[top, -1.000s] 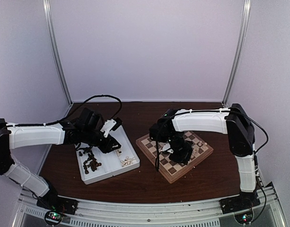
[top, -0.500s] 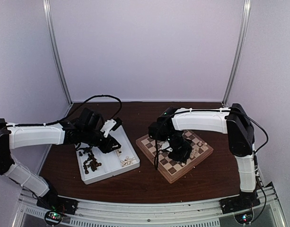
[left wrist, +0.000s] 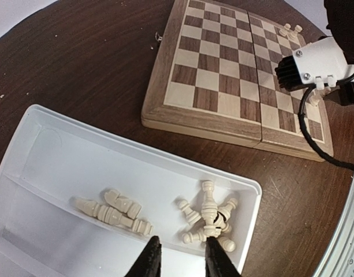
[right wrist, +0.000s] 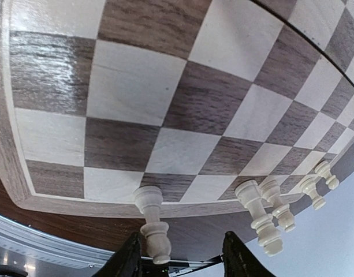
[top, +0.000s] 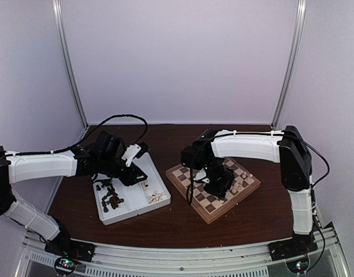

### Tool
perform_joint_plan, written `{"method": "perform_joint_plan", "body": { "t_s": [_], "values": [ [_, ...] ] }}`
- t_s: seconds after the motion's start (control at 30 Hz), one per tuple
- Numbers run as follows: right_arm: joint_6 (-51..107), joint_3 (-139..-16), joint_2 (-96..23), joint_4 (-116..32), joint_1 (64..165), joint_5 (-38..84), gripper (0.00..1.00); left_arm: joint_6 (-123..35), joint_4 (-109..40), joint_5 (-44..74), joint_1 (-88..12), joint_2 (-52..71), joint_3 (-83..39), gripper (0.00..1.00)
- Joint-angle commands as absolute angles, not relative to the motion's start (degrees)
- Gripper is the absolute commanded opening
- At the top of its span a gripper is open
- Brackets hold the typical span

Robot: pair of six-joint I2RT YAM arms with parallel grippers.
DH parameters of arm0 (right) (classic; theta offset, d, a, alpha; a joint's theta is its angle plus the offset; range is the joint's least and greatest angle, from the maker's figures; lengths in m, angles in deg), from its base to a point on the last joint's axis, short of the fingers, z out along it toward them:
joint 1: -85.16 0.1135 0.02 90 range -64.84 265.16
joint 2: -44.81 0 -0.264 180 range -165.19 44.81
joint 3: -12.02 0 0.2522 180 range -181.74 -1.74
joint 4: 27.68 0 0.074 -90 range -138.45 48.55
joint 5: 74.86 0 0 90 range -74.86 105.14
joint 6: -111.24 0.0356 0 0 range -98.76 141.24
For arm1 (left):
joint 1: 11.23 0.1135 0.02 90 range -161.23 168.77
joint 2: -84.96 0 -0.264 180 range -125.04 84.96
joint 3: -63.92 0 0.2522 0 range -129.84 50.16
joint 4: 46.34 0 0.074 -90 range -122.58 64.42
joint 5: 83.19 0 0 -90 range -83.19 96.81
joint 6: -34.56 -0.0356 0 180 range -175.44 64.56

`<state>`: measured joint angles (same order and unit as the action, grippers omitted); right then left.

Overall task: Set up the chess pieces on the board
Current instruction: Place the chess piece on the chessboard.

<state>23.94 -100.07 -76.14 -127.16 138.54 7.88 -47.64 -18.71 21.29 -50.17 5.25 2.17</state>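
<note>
White tray (left wrist: 78, 156) beside board (left wrist: 217, 63), left jaws ajar, empty over cream pieces (left wrist: 207, 214), right jaws apart around bishop (right wrist: 153, 228)

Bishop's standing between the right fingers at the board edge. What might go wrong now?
The bishop stands close to one of the right fingers; a slanted lift may knock it off the board.
The left fingers hang over a tangled heap of cream pieces; closing there may pinch two.
</note>
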Motion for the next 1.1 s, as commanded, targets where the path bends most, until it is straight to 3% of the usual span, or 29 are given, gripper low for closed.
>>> {"method": "perform_joint_plan", "body": {
  "t_s": [0.0, 0.27, 0.47, 0.83, 0.97, 1.07],
  "values": [
    [23.46, -101.44, -71.46, -125.40, 138.77, 9.29, 0.48, -48.65, -19.00, 20.78, -49.99, 7.03, 2.07, 0.26],
    [23.87, -99.07, -71.59, -123.81, 138.77, 8.25, 0.51, -48.27, -18.95, 21.61, -49.99, 6.73, 1.83, 0.27],
    [23.98, -99.09, -63.94, -115.97, 138.06, 12.51, 0.54, -48.60, -17.96, 21.77, -49.99, 6.86, 1.46, 0.27],
    [30.33, -87.85, -52.23, -102.27, 134.33, 13.47, 0.45, -49.50, -15.16, 20.24, -49.99, 7.05, 0.97, 0.31],
    [35.51, -80.59, -48.19, -97.66, 134.46, 15.68, 0.49, -49.11, -15.40, 20.59, -49.99, 7.80, 1.74, 0.46],
    [39.03, -75.85, -45.23, -94.21, 134.46, 16.55, 0.50, -48.87, -16.52, 20.98, -49.99, 8.95, 3.47, 0.50]
  ]
}}
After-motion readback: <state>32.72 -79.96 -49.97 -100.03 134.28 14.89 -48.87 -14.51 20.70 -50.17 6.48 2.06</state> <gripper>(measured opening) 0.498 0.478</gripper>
